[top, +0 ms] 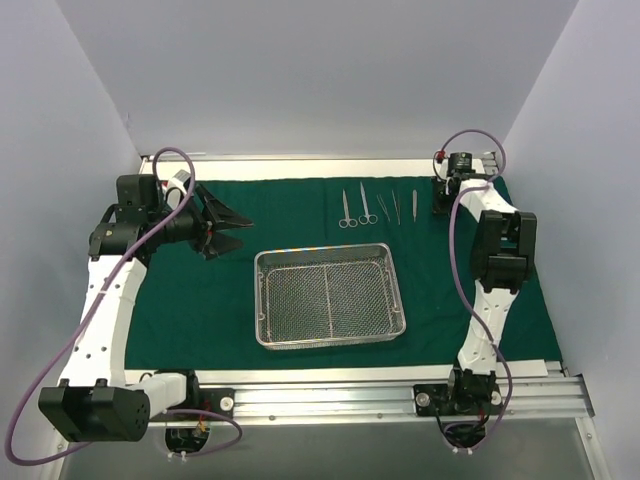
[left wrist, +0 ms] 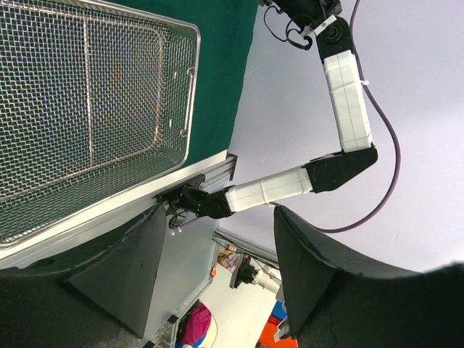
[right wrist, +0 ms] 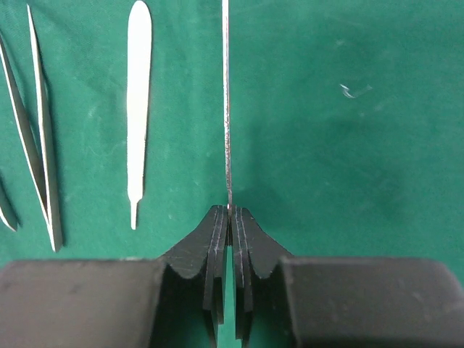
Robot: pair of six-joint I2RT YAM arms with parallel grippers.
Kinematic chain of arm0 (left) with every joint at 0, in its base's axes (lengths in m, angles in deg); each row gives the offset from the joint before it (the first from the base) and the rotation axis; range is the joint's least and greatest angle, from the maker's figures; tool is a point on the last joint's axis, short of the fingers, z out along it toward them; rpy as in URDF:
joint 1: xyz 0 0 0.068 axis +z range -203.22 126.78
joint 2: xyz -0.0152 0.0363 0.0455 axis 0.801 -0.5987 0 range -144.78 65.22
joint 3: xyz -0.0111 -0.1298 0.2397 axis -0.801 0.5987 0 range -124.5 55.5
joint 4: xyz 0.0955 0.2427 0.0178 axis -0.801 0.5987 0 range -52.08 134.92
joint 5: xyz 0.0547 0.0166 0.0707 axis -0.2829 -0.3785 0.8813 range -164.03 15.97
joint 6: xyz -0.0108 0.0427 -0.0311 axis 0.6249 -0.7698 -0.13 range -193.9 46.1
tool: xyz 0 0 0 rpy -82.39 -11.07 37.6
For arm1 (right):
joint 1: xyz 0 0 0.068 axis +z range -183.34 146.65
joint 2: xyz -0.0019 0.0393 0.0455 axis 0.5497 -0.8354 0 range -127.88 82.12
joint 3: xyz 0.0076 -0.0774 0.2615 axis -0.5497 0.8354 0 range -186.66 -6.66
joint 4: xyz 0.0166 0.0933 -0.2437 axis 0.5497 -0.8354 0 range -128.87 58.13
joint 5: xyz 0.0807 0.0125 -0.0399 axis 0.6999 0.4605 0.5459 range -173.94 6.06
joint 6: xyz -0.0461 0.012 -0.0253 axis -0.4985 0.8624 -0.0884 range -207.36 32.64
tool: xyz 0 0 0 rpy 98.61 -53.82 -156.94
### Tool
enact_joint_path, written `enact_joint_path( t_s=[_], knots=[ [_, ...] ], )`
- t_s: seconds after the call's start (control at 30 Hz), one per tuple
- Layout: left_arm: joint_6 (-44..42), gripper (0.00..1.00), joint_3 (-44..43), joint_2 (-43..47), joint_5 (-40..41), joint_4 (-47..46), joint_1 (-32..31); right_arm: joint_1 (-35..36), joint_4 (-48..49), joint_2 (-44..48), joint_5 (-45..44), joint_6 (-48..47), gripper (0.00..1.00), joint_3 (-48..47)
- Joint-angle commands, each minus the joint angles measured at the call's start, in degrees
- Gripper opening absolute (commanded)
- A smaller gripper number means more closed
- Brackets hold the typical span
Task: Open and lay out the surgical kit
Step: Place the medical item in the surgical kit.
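Observation:
The dark green drape (top: 200, 300) lies spread over the table, with the silver wire-mesh tray (top: 320, 251) on its middle. Behind the tray lie two scissors (top: 346, 210), tweezers (top: 396, 205) and a flat steel handle (top: 414, 203) in a row. My right gripper (top: 441, 205) is at the back right, to the right of the row. In the right wrist view it (right wrist: 230, 212) is shut on a thin steel instrument (right wrist: 226, 109) seen edge-on, low over the drape (right wrist: 348, 159). My left gripper (top: 235, 228) hangs open and empty above the drape, left of the tray.
The left wrist view shows the tray's rim (left wrist: 190, 94), the table's front rail (left wrist: 210, 170) and the right arm (left wrist: 348, 94). The right wrist view shows the flat handle (right wrist: 138, 94) and tweezers (right wrist: 40, 145) to the left of the held instrument. Grey walls enclose the table.

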Motion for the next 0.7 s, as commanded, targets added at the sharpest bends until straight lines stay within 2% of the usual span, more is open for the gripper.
enact_joint_path(
  t_s=[0.0, 0.67],
  knots=[
    [0.8, 0.69, -1.5, -0.3, -1.5, -3.0, 0.5, 0.6, 0.1, -0.6, 1.9, 0.9, 0.00, -3.0],
    [0.4, 0.71, -1.8, -2.6, -2.7, -4.0, 0.5, 1.2, 0.1, 0.1, 1.6, 2.0, 0.00, 1.7]
  ],
)
